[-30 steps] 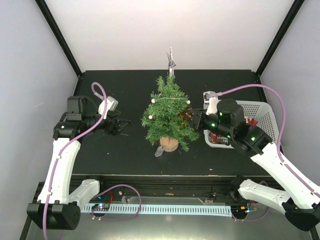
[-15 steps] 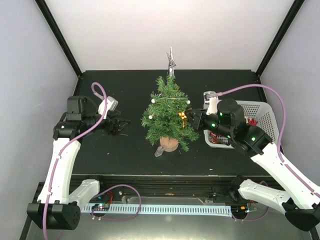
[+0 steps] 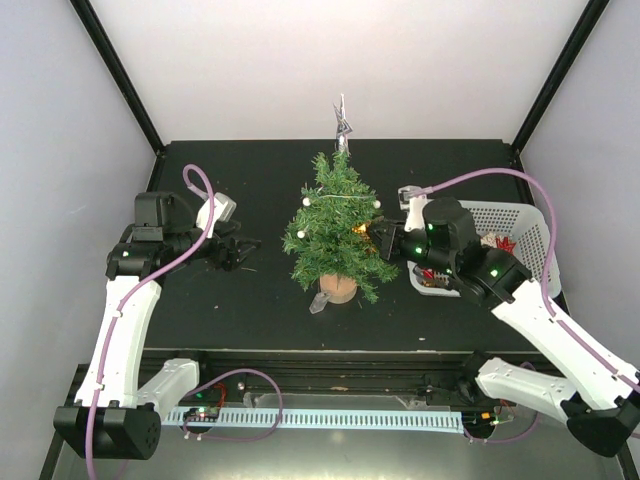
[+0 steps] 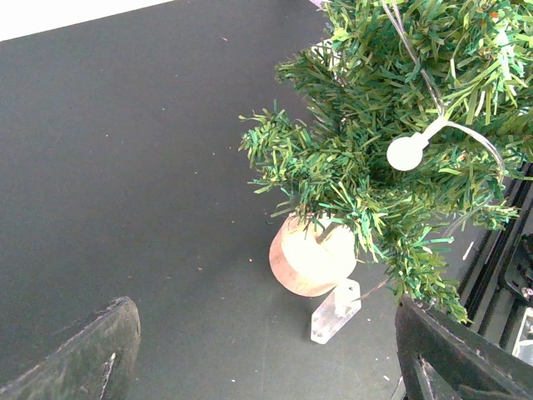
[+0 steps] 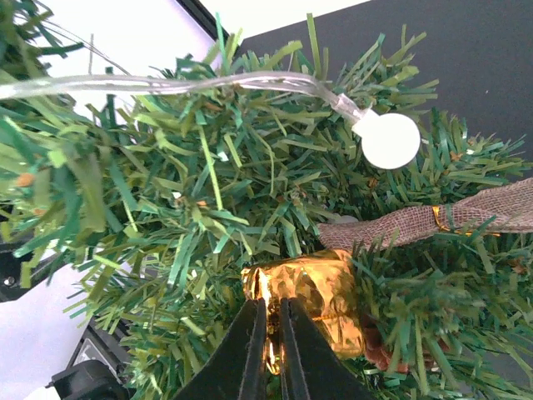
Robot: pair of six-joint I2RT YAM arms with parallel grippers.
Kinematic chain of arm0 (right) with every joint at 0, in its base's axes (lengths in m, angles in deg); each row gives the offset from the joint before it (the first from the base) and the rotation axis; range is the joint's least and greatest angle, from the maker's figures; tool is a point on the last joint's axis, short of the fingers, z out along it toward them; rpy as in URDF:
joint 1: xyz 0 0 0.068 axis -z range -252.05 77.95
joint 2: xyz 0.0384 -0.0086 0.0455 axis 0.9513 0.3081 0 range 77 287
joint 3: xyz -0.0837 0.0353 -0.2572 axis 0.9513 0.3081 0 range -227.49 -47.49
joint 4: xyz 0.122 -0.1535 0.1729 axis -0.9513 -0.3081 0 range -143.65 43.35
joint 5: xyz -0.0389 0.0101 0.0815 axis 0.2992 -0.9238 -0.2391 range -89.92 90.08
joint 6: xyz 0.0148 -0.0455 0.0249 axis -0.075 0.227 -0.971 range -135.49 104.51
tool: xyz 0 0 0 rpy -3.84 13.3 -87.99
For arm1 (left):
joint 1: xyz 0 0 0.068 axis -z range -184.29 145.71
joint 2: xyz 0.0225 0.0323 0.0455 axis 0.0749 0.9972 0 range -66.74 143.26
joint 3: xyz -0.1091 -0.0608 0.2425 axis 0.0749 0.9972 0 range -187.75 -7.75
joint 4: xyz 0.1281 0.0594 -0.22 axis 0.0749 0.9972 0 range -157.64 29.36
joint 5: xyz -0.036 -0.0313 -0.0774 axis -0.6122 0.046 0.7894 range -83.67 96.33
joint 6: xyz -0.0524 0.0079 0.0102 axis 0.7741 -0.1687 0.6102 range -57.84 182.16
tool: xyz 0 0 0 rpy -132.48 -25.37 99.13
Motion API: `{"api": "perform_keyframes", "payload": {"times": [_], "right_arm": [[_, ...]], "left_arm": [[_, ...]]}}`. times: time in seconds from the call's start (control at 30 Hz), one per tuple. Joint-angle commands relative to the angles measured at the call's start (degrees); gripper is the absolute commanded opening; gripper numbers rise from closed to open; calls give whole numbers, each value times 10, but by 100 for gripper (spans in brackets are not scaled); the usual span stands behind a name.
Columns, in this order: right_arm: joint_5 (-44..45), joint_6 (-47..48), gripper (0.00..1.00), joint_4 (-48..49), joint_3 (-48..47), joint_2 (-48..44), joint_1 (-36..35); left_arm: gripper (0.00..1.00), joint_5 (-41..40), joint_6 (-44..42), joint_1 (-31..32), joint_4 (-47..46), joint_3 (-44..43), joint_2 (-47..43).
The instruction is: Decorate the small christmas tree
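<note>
The small christmas tree stands upright on its round wooden base near the middle of the dark surface, a silver topper at its tip and a string of white bulbs draped over its branches. The right hand is pushed into the tree's right side, its fingers almost together and pinching the lower edge of a gold foil ornament nestled in the needles, just below a strip of burlap ribbon. The left hand hovers left of the tree, spread wide and holding nothing. A white basket sits behind the right arm.
</note>
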Motion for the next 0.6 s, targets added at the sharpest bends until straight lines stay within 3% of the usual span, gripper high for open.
{"api": "perform_keyframes", "payload": {"times": [0.0, 0.17, 0.57], "right_arm": [[-11, -3, 9, 10, -5, 6, -2], [50, 11, 12, -24, -27, -23, -2], [181, 11, 42, -131, -56, -21, 21]], "left_arm": [[84, 4, -2, 3, -7, -5, -5], [84, 4, -1, 3, -10, -4, -4], [84, -2, -1, 3, -11, -7, -2]]}}
